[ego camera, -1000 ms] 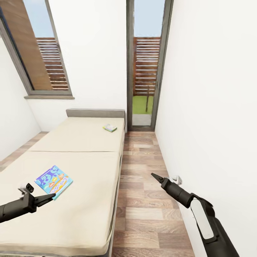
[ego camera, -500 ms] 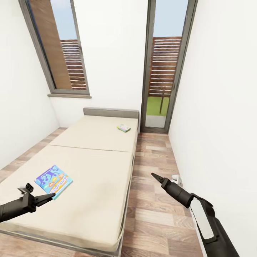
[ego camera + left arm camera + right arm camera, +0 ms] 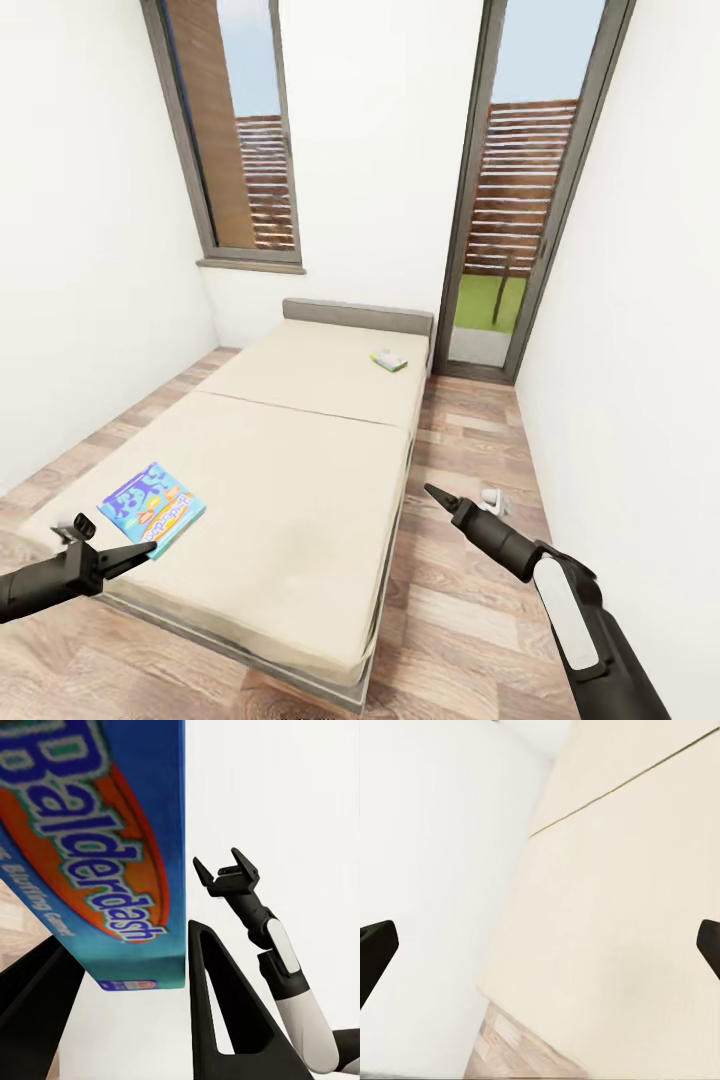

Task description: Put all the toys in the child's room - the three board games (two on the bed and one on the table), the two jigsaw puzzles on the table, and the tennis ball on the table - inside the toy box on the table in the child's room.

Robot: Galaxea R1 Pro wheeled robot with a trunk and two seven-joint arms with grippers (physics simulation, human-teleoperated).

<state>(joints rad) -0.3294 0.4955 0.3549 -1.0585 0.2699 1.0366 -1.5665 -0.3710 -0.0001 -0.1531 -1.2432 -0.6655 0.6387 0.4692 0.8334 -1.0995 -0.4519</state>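
Blue board game (image 3: 151, 508) stays clamped in the left gripper (image 3: 135, 553) above the cream bed (image 3: 300, 470), though the head camera has swung, revealing more floor (image 3: 470, 600). Left wrist view: fingers (image 3: 225, 1020) pinch it. Right gripper (image 3: 432, 493) is spread, empty.

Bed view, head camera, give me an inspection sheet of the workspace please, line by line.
Surface: cream bed, seam across the middle, grey headboard at the far end.
Job's things: blue game at the near left corner; pale game lying flat near the headboard.
Clutter: small white object on the floor by the right wall; too small to identify.
Grippers: left gripper has the blue game between its fingers; right gripper is open and holds nothing, over the floor beside the bed.
Cables: nothing seen.
Surroundings: white walls, tall window, glass door, wood floor.
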